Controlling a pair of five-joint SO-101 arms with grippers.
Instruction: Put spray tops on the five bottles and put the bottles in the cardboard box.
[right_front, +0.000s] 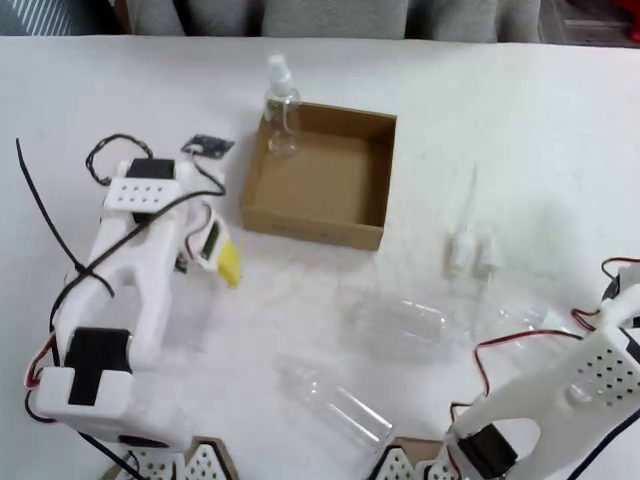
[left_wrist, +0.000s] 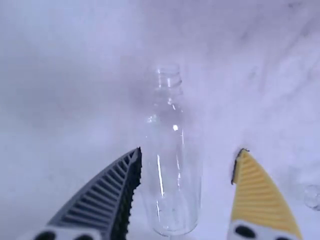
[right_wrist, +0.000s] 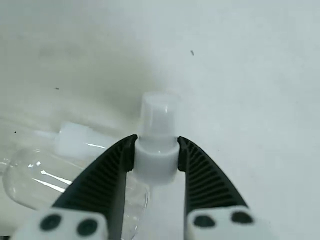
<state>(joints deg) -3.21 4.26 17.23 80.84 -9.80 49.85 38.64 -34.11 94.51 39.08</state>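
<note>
In the high view, the cardboard box sat open on the white bench with one capped bottle upright at its far corner. Clear bottles lay on the bench in front of the box, and loose spray tops lay off to its side. In the left wrist view, the left hand was spread wide around an uncapped bottle and touched it on neither side. In the right wrist view, the right hand was clamped on the collar of a white spray top, just beside another clear bottle lying on the bench.
</note>
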